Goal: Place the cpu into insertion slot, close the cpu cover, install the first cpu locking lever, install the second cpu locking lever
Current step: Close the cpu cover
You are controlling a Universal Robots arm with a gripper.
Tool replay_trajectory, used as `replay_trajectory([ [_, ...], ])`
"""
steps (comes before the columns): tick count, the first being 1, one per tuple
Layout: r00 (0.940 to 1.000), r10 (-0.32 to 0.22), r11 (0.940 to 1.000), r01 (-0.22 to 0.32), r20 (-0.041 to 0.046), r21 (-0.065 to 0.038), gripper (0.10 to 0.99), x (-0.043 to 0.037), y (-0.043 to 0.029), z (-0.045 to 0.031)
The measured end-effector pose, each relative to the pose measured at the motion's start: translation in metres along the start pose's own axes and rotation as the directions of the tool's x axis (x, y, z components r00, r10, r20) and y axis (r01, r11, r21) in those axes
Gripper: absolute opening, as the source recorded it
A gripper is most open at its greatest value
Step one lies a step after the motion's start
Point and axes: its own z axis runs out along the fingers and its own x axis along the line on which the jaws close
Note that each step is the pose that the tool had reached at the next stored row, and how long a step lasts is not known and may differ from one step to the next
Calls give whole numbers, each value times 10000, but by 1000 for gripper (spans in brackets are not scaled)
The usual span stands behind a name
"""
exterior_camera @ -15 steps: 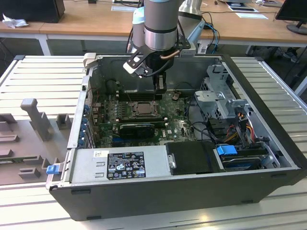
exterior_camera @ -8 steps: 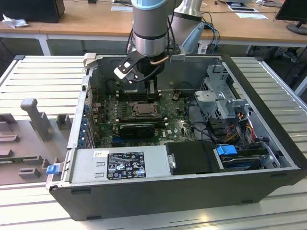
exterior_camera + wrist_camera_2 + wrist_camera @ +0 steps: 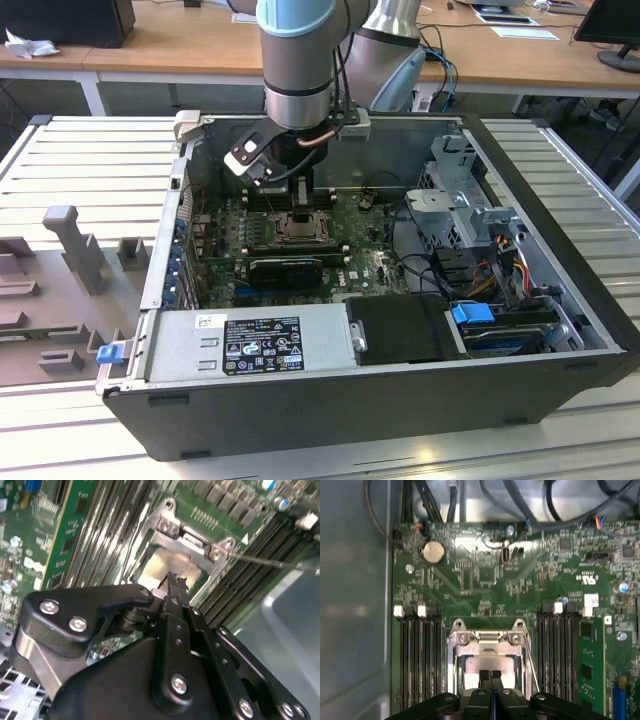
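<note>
Seemingly metal table (image 3: 90, 150) bears computer case (image 3: 380, 400).

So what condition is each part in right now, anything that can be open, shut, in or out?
end effector: shut, tips over the cpu; contact unclear.
cpu: lying in place, pale face up.
cpu cover: seemingly down flat, cpu showing through its window.
locking lever: appears unlatched, angled away from the cover.
computer case: open, side panel off.
</note>
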Motion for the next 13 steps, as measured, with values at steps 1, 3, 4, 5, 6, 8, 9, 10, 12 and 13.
replay_trajectory([
  [1,10000,-9,10000,9,-1,30,106,0,-16,6],
  [3,10000,-70,9999,70,-4,93,106,-2,-69,36],
  [4,10000,-96,9999,96,-5,100,106,-2,-87,48],
  [5,9999,-113,9999,113,-6,104,106,-3,-102,61],
  [6,9999,-124,9999,124,-6,106,106,-3,-112,78],
  [8,9999,-129,9999,129,-6,110,106,-4,-119,115],
  [9,9999,-130,9999,130,-2,114,106,-5,-120,118],
  [10,9999,-130,9999,130,-2,114,106,-5,-119,116],
  [12,9999,-129,9999,129,-9,110,106,-3,-116,58],
  [13,9999,-129,9999,129,-7,110,106,-2,-114,33],
])
